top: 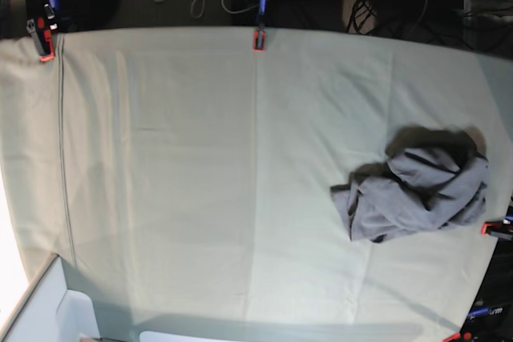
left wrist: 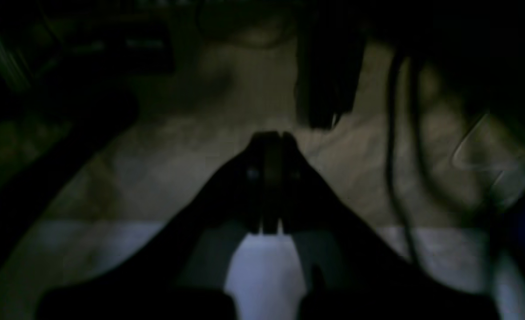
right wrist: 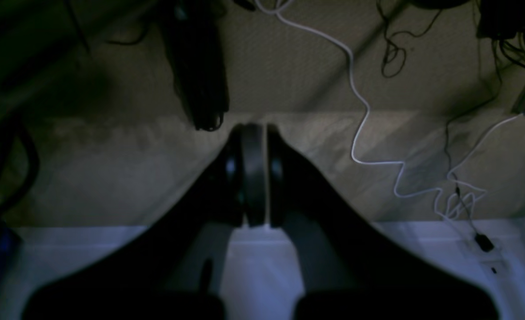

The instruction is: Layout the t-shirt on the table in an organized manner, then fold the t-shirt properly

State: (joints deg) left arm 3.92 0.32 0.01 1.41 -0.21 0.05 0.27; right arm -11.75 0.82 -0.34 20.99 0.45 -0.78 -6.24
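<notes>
The grey t-shirt (top: 418, 193) lies crumpled in a heap near the right edge of the table (top: 192, 166), which is covered in pale grey-green cloth. Both arms show at the top edge of the base view. My left gripper (left wrist: 271, 135) is shut and empty in its dim, blurred wrist view, with a beige floor behind it. My right gripper (right wrist: 255, 129) is shut and empty, also over a beige floor. The shirt is out of view in both wrist views.
Red clamps sit at the table's far edge (top: 258, 40), far left corner (top: 44, 50) and right edge (top: 497, 228). A white box (top: 48, 310) stands at the near left corner. A white cable (right wrist: 360, 111) and dark cables lie on the floor.
</notes>
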